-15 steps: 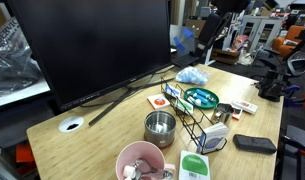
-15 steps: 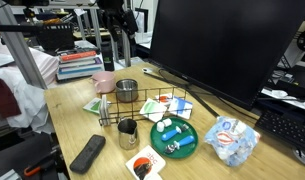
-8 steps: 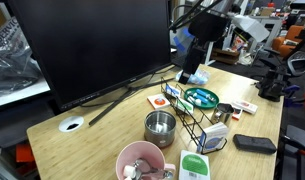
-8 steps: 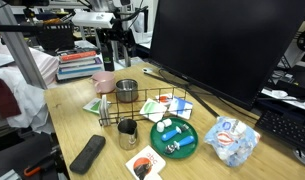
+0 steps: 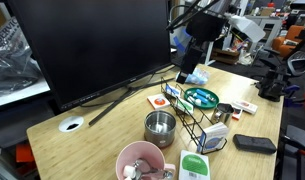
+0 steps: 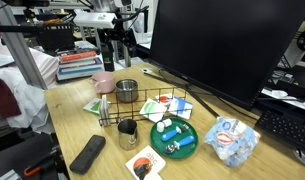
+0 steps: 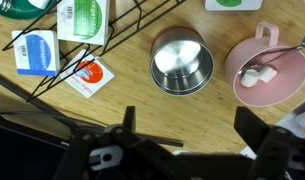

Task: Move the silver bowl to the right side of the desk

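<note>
With your fingers [image 7: 252, 130] spread wide above the silver bowl [image 7: 182, 62], sitting on the bench [image 7: 132, 95] between pink bowl [image 7: 268, 62] and wire rack [image 7: 127, 25], centre over its rim and lower straight, clear of both neighbours.

One silver bowl [image 7: 181, 62], one pink bowl [image 7: 288, 76], one monitor [image 5: 87, 45]
</note>
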